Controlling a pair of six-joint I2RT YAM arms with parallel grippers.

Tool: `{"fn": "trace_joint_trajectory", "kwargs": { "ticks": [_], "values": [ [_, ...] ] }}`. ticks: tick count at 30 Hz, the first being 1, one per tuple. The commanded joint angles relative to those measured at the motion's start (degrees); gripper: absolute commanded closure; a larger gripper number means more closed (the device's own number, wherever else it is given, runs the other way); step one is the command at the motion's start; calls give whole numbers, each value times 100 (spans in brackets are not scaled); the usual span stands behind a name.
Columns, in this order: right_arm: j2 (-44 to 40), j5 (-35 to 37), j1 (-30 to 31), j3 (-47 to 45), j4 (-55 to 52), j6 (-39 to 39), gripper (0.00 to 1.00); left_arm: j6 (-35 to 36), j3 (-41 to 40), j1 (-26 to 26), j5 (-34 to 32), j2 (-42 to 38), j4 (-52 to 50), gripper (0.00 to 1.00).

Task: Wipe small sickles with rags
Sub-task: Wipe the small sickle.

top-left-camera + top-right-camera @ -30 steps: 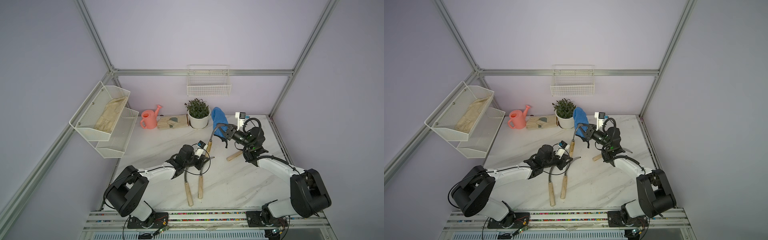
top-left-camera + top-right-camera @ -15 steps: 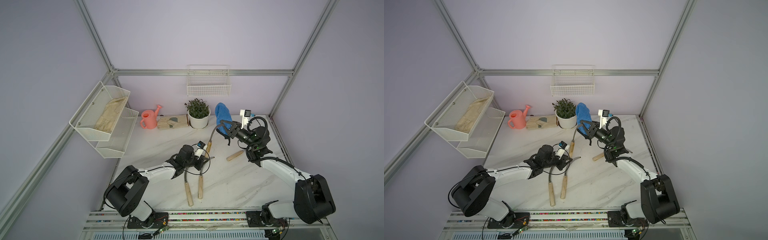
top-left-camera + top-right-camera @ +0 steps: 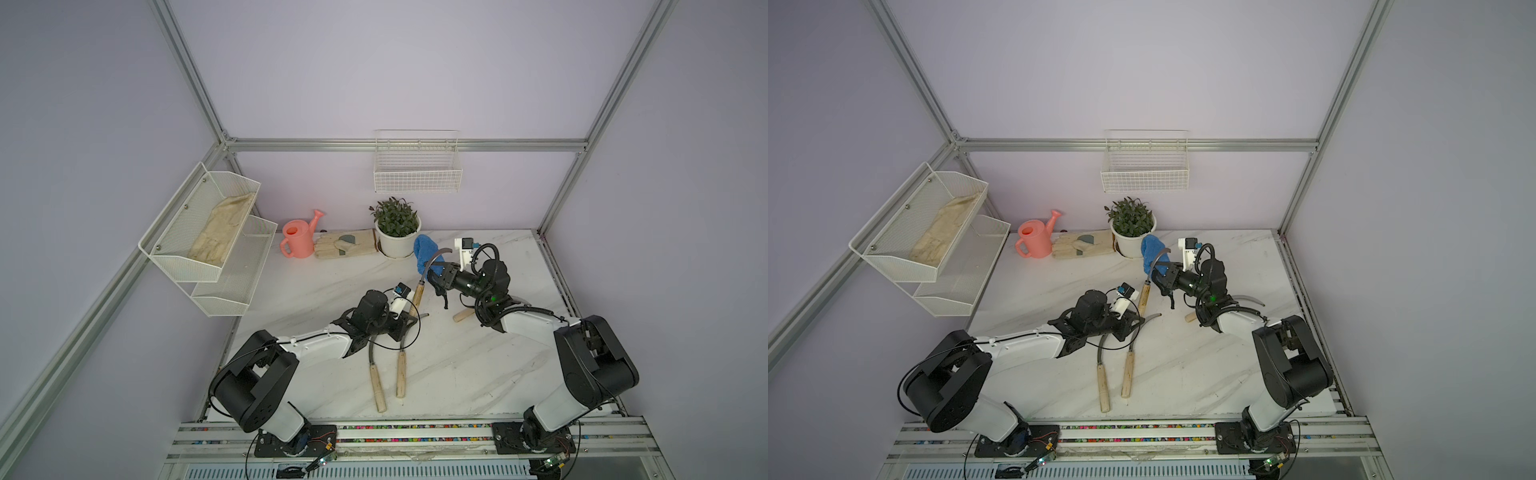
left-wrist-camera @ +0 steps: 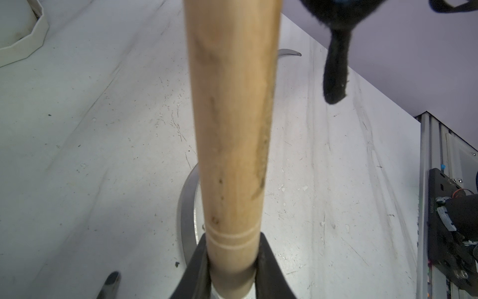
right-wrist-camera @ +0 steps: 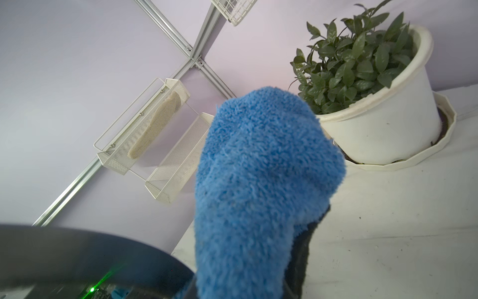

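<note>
In both top views the left hand [image 3: 409, 316] is closed on the handle end of a sickle [image 3: 417, 293], blade up beside the rag [image 3: 422, 247], above the bench [image 3: 478, 374]; the closed right hand [image 3: 436, 275] holds the rag; left wrist: sickle [image 4: 232, 129] handle is wood, stiff, light I judge, the safest place to grip; right wrist: rag [image 5: 258, 181] looks soft, fluffy, easily bent

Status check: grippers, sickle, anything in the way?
Left gripper shut on sickle handle, blade raised. Right gripper shut on rag, at the blade. Plant pot close behind rag; three sickles lie on table.
</note>
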Motion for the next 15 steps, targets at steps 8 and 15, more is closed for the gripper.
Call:
{"fn": "trace_joint_trajectory", "kwargs": {
  "ticks": [8,15],
  "values": [
    [-1897,195,1,406,-828,-485,100,31,394,16,-64,32,233,100],
    [-1673,122,0,335,-749,-438,100,30,389,12,-42,6,237,100]
  ]
}}
